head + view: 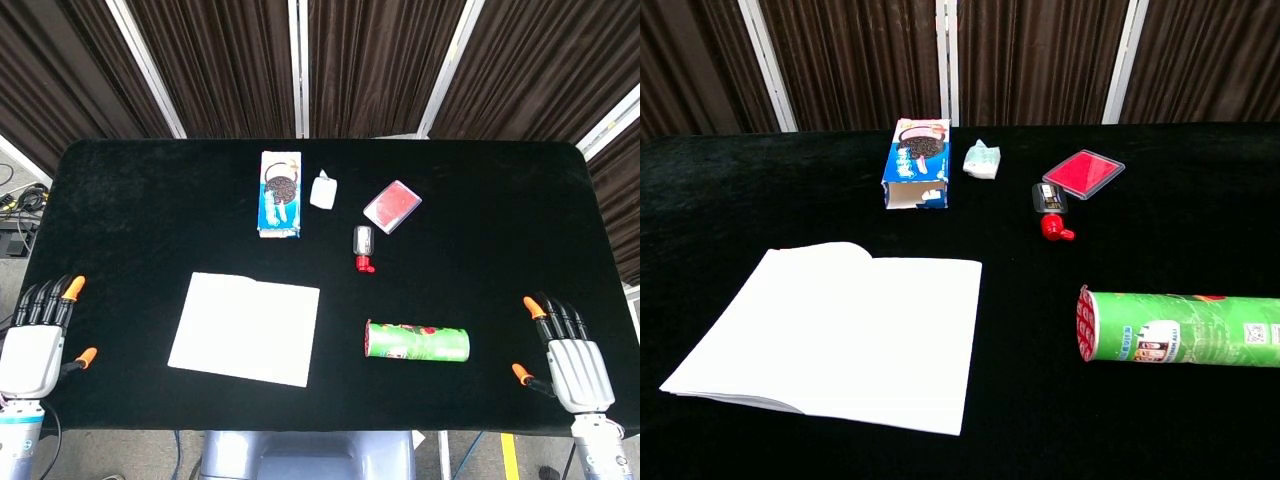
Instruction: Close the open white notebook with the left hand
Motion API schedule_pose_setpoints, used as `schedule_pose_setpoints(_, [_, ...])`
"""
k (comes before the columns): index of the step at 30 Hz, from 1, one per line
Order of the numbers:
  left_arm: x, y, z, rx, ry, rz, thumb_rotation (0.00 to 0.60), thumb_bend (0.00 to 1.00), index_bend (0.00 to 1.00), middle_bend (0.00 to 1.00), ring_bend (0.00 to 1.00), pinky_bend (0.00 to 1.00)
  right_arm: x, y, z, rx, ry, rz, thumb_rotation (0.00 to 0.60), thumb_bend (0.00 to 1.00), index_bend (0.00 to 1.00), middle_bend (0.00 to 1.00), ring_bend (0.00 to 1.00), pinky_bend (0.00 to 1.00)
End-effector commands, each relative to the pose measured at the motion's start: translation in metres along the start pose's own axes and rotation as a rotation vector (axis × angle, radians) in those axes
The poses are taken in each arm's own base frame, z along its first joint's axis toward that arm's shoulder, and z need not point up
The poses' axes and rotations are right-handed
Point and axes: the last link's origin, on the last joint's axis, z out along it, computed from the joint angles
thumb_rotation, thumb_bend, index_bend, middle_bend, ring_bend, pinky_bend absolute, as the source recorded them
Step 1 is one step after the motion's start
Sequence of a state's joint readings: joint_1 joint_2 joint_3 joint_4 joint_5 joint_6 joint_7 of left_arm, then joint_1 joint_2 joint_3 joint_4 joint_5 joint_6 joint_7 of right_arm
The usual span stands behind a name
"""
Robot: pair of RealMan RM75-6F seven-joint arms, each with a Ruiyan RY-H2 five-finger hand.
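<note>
The open white notebook (245,328) lies flat on the black table (150,220), front left of centre; in the chest view the notebook (835,334) shows a slightly lifted page near its top left. My left hand (32,345) hovers at the table's front left corner, well left of the notebook, fingers apart and holding nothing. At the front right corner my right hand (570,358) is likewise spread and empty. Neither hand shows in the chest view.
A green snack tube (417,342) lies on its side right of the notebook. Further back are a blue cookie box (280,193), a small white packet (323,190), a red card case (392,206) and a small red-capped item (363,247).
</note>
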State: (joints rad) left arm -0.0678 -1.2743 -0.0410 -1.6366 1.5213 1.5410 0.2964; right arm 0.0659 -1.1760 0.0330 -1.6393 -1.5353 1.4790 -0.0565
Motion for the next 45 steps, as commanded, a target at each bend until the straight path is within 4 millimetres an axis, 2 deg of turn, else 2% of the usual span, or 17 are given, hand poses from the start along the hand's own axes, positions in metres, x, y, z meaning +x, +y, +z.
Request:
schedule_pose_setpoints(1, [-0.004,0.003,-0.001,-0.012,-0.015,0.005,0.6,0.05,0.0,0.0,0.0,0.0,0.0,0.0,0.0,0.001,-0.002,0.0,0.6,0.09,0.0,0.0,0.0,0.0])
schedule_pose_setpoints(8, [-0.029,0.026,-0.009,-0.122,-0.112,0.033,0.6,0.07,0.0,0.0,0.0,0.0,-0.004,-0.003,-0.002,0.014,-0.016,-0.005,0.6,0.09,0.0,0.0,0.0,0.0])
schedule_pose_setpoints(11, [-0.039,0.039,-0.011,-0.17,-0.146,0.036,0.6,0.13,0.0,0.0,0.0,0.0,-0.004,-0.003,-0.002,0.013,-0.015,-0.003,0.6,0.09,0.0,0.0,0.0,0.0])
schedule_pose_setpoints(15, [-0.053,0.056,-0.011,-0.227,-0.18,0.051,0.6,0.15,0.0,0.0,0.0,0.0,-0.002,-0.003,-0.002,0.01,-0.009,0.004,0.6,0.09,0.0,0.0,0.0,0.0])
schedule_pose_setpoints(19, [-0.067,0.07,-0.009,-0.261,-0.207,0.062,0.6,0.22,0.0,0.0,0.0,0.0,-0.001,-0.003,-0.002,0.011,-0.009,0.008,0.6,0.09,0.0,0.0,0.0,0.0])
schedule_pose_setpoints(22, [-0.076,0.08,-0.007,-0.281,-0.222,0.065,0.6,0.24,0.0,0.0,0.0,0.0,-0.001,-0.003,-0.002,0.01,-0.011,0.009,0.6,0.09,0.0,0.0,0.0,0.0])
schedule_pose_setpoints(28, [-0.09,0.093,-0.001,-0.299,-0.237,0.069,0.6,0.28,0.0,0.0,0.0,0.0,-0.001,-0.002,-0.002,0.007,-0.012,0.014,0.6,0.09,0.0,0.0,0.0,0.0])
schedule_pose_setpoints(35, [-0.102,0.106,0.0,-0.323,-0.257,0.07,0.6,0.29,0.0,0.0,0.0,0.0,-0.002,-0.003,-0.002,0.011,-0.016,0.012,0.6,0.09,0.0,0.0,0.0,0.0])
schedule_pose_setpoints(45, [-0.111,0.109,0.002,-0.317,-0.269,0.088,0.6,0.3,0.0,0.0,0.0,0.0,-0.003,-0.003,-0.003,0.012,-0.016,0.009,0.6,0.09,0.0,0.0,0.0,0.0])
